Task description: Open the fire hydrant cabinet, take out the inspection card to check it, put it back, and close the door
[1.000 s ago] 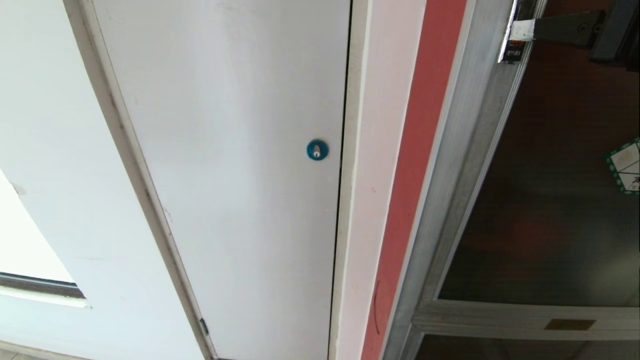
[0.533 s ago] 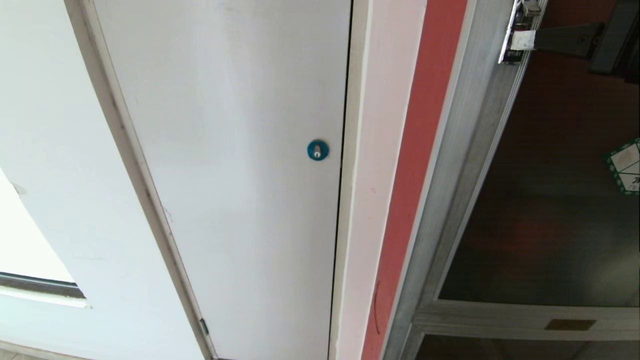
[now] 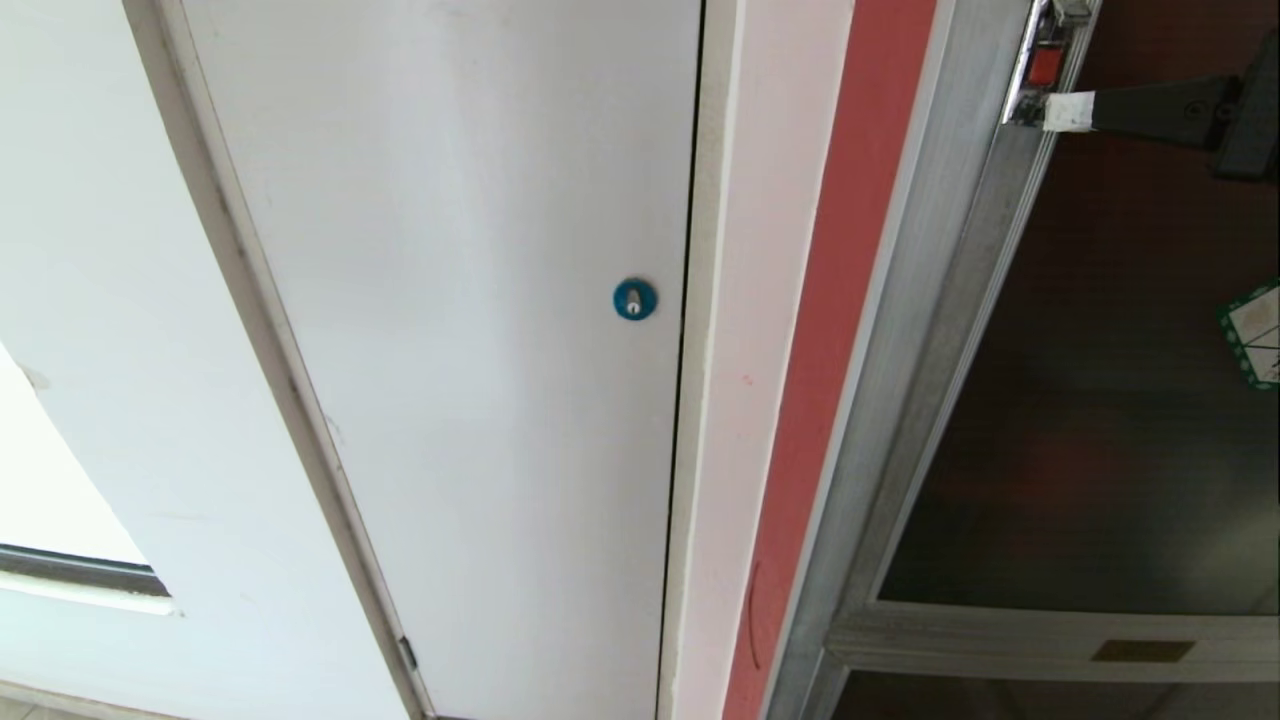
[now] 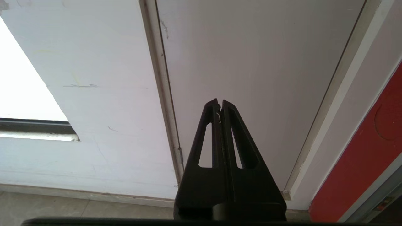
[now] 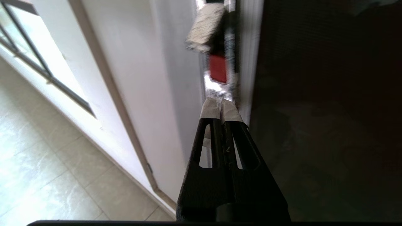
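Note:
The fire hydrant cabinet [image 3: 893, 330] shows its brushed-silver frame at the right of the head view, beside a red strip. Its door [image 3: 1110, 420] is a dark glass pane with a green-bordered sticker [image 3: 1255, 335]. The small red latch [image 3: 1045, 65] sits on the door's silver edge. My right gripper [image 3: 1066, 112] is shut, its white-taped tips against that edge just below the latch [image 5: 218, 68]. In the right wrist view the right gripper [image 5: 221, 106] holds nothing. My left gripper [image 4: 220, 102] is shut and empty, parked low, facing the white panel. The inspection card is out of view.
A plain white panel [image 3: 470, 330] with a blue round lock [image 3: 634, 299] fills the middle left of the head view. A shorter dark pane [image 3: 1000, 700] lies below the door's lower rail. Tiled floor [image 5: 47, 163] and a window [image 5: 28, 47] lie to the left.
My right gripper's taped tips have slid down off the red latch, which now shows above them. The door's edge and sticker have shifted slightly to the right.

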